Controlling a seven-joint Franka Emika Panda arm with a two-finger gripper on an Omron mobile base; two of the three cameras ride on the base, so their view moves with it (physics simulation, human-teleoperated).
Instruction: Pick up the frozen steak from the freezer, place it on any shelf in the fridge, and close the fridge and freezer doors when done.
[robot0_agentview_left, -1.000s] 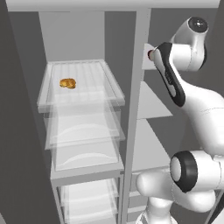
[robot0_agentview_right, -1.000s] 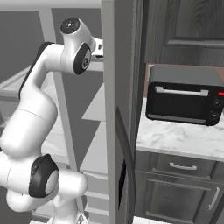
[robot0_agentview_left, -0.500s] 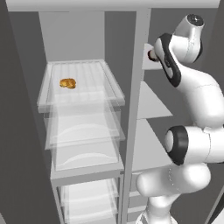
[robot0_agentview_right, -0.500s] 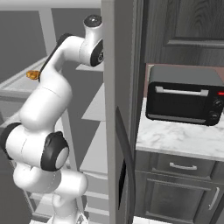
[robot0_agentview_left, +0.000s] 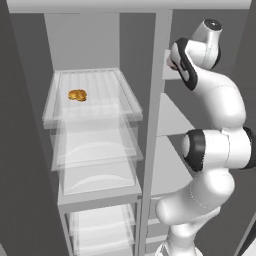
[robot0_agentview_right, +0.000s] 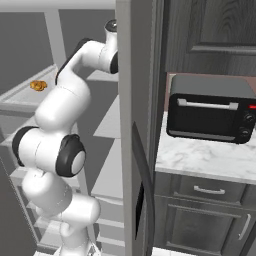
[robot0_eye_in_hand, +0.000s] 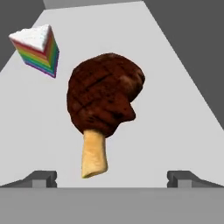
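Frozen steak (robot0_eye_in_hand: 106, 94) lies on the grey freezer shelf (robot0_eye_in_hand: 175, 78), dead ahead of the released end effector (robot0_eye_in_hand: 112, 177), rainbow cake slice (robot0_eye_in_hand: 37, 49) beyond-left. Arm has reached deeper inside; the grasp looks imminent.

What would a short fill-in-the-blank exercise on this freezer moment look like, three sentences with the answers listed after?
1. The gripper has its two dark tips standing ____, one on each side of the pale bone end of the dark reddish-brown frozen steak.
2. Beside the steak on the opaque grey freezer shelf lies a wedge of ____ layer cake.
3. The small golden-orange lump rests on the ____ translucent ribbed fridge shelf.

Missing words: open; rainbow; top
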